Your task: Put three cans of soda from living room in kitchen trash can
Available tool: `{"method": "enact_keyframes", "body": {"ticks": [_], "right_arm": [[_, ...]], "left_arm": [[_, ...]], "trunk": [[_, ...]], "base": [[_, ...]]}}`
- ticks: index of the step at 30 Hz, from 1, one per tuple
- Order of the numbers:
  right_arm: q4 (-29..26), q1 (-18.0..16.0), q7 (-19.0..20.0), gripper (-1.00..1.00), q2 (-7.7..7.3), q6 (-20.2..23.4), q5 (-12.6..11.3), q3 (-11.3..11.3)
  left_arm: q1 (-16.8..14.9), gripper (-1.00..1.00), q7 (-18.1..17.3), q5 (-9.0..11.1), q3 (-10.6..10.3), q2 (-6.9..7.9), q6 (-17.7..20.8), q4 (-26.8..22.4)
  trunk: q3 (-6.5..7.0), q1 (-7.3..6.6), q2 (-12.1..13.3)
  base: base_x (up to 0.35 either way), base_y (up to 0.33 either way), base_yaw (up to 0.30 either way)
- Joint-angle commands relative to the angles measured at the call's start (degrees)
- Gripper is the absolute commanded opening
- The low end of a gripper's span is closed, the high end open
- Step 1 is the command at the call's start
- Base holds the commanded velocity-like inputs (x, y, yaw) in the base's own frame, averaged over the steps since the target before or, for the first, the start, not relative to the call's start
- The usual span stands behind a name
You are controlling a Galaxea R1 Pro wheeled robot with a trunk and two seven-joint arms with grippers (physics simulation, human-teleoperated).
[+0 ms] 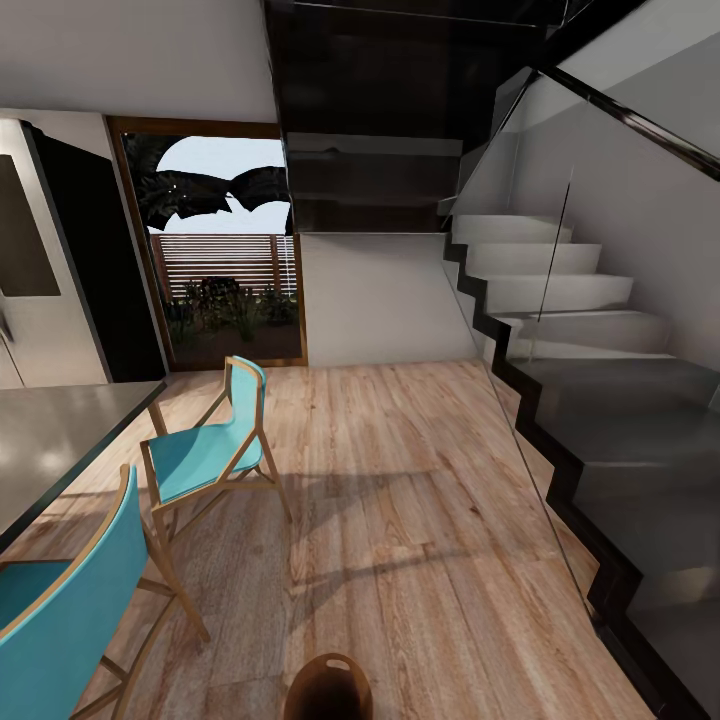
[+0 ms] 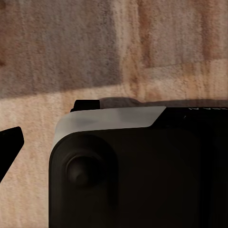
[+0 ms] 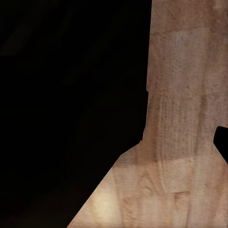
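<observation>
From the head view, at about nine o'clock stands the tall stainless-steel fridge (image 1: 40, 270) with the dark grey dining surface (image 1: 60, 440) in front of it. Two turquoise chairs with wooden frames follow: one at the lower left edge (image 1: 60, 600), the other (image 1: 205, 455) just beyond it. At about ten o'clock is the wood-framed glass door (image 1: 225, 250) onto a garden, and from one to four o'clock the grey staircase with its glass balustrade (image 1: 580, 330).

The task's thing in sight is the small round brown bin with a slot handle near its rim (image 1: 328, 688). It stands upright on the light wood plank floor (image 1: 420, 520) at six o'clock, straight ahead of the robot and very close, roughly midway between the two arms, so neither looks nearer.

No orange cans are visible. Both wrist views look down on floorboards past dark parts of the robot, so I cannot tell how either arm's fingers are set.
</observation>
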Motion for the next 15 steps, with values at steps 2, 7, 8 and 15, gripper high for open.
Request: {"method": "enact_keyframes", "body": {"ticks": [2,7,8,15], "right_arm": [[0.0,0.0,0.0,1.0,0.0,0.0,0.0,0.0],[0.0,0.0,0.0,1.0,0.0,0.0,0.0,0.0],[0.0,0.0,0.0,1.0,0.0,0.0,0.0,0.0],[0.0,0.0,0.0,1.0,0.0,0.0,0.0,0.0]], "left_arm": [[0.0,1.0,0.0,0.0,0.0,0.0,0.0,0.0],[0.0,1.0,0.0,0.0,0.0,0.0,0.0,0.0],[0.0,1.0,0.0,0.0,0.0,0.0,0.0,0.0],[0.0,1.0,0.0,0.0,0.0,0.0,0.0,0.0]], "trunk": [[0.0,0.0,0.0],[0.0,0.0,0.0],[0.0,0.0,0.0],[0.0,0.0,0.0]], "base": [[0.0,0.0,0.0],[0.0,0.0,0.0],[0.0,0.0,0.0],[0.0,0.0,0.0]]}}
